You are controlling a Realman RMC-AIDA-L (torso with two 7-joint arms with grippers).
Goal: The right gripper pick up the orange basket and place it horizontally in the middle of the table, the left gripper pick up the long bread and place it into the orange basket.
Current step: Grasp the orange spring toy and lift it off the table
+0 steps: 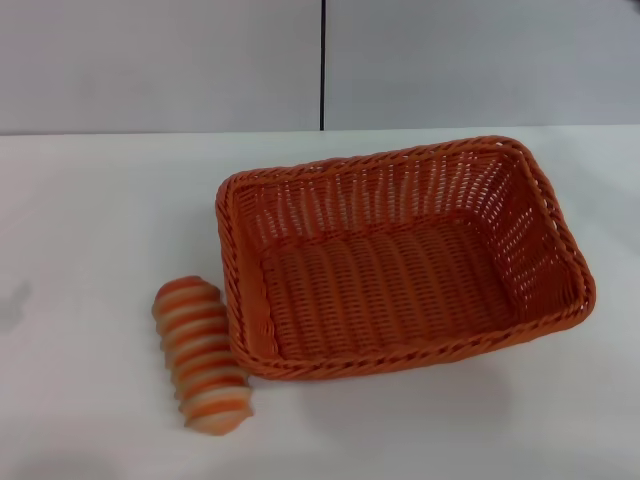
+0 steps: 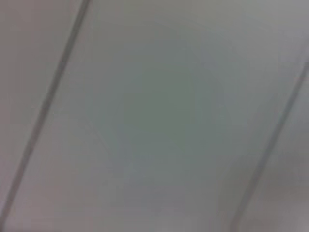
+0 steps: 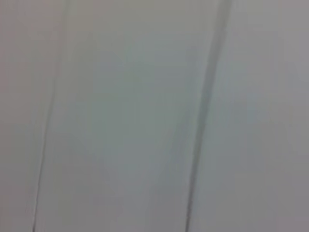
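table (image 1: 90, 200): white, flat, bare-looking top; takes up most of the head view, with a grey panelled wall behind it at 12 o'clock.

orange basket (image 1: 400, 255): sits upright on the table, centre to right of centre, skewed so its long axis runs roughly from 8 o'clock to 2 o'clock, not square to the table edge. Nothing inside it.

basket handling: judged light for its bulk and fairly stiff, woven with openwork slanted sides and a braided rim. The rim gives a ridged, non-slippery hold. Best take is a pinch over the rim of a long side near its midpoint, one finger inside and one outside, so it hangs level. A corner grip would likely let it swing.

long bread (image 1: 203, 355): lies flat on the table at 8 o'clock from the basket, one end just beside the basket's near-left corner; cannot tell whether they touch. Long axis runs about 11 to 5 o'clock.

bread handling: judged light, ridged bands should resist slipping; may be soft. Grasp across the narrow middle, jaws square to the long axis.

left gripper: not in any view; its wrist camera shows only grey panels with seams. Claw state cannot be told.

right gripper: likewise out of sight; claw state cannot be told.
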